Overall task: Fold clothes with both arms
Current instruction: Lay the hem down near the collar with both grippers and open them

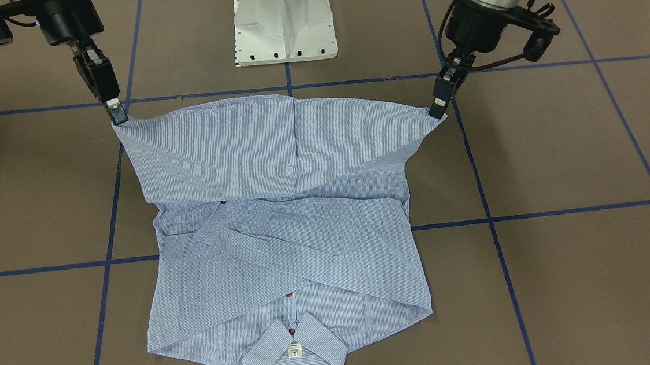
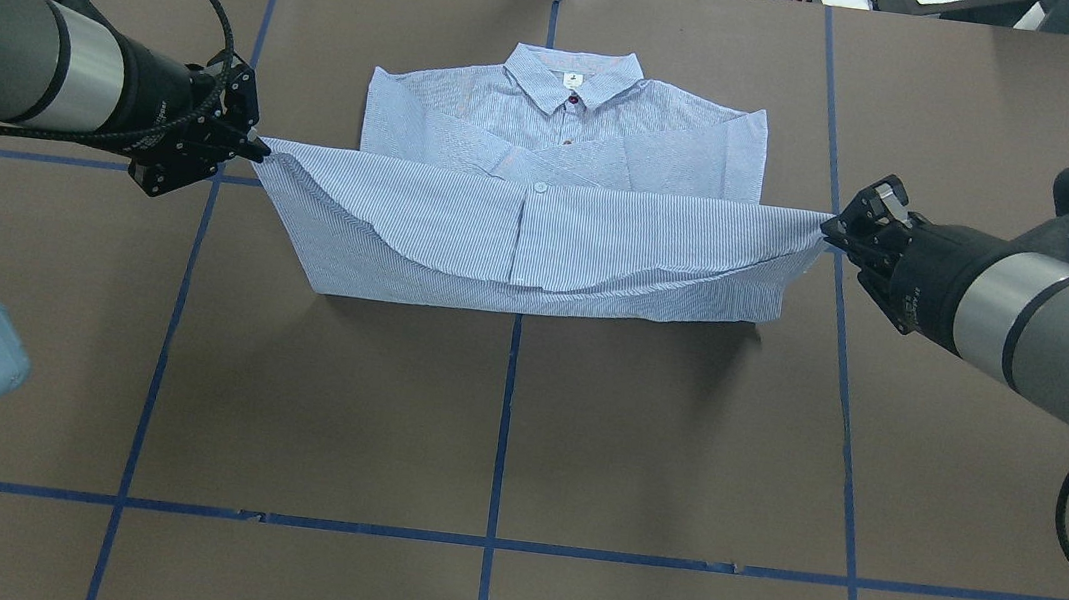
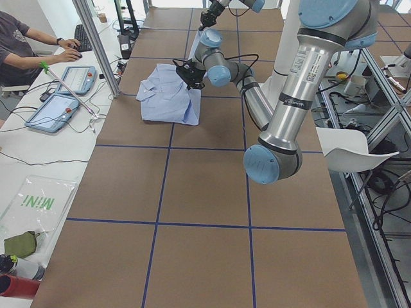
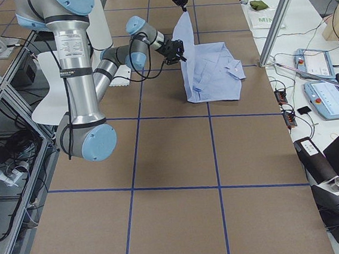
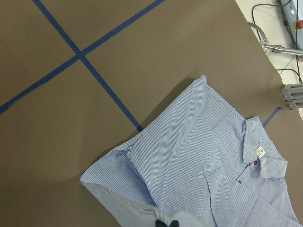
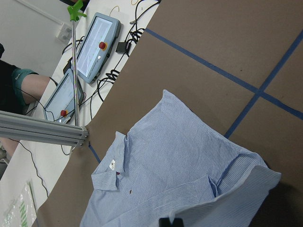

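both hem corners of the shirt (image 2: 541, 240) are clamped, one in the left gripper (image 2: 260, 148), one in the right gripper (image 2: 826, 231); hem lifted taut, collar half flat on the table (image 2: 501, 417).

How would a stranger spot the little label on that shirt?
Start at the brown table and find the striped blue shirt in its middle. Follow the buttons to the collar; the label is the only white tag there.
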{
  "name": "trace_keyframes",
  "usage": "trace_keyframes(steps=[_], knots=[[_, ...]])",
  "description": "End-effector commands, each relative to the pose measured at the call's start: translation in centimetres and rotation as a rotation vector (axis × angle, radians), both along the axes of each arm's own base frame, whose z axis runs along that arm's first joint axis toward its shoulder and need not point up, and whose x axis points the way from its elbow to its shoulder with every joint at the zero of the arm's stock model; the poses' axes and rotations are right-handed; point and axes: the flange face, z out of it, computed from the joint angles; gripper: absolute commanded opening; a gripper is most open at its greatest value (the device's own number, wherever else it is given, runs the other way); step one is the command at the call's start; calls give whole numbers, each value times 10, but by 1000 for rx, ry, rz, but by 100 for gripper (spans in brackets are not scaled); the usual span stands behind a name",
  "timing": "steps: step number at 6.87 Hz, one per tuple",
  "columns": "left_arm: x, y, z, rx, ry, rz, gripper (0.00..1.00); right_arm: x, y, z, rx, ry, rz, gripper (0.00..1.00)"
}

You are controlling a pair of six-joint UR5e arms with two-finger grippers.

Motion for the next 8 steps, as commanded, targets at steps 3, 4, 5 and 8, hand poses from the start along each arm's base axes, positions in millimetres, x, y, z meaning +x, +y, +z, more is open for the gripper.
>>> trace_keyframes(steps=[3,4,5,8], knots=[[61,-70,26,35,-24,-36,0,-49,-72,31,-31,112,32,0],[76,-85,37,40,-21,-38,0,-69,-92,40,-32,160,22,0],[90,-102,42,49,-24,-52,0,-77,-112,43,-44,175,40,0],[124,-146,58,87,-52,-129,0,-108,-184,73,-97,279,52,0]])
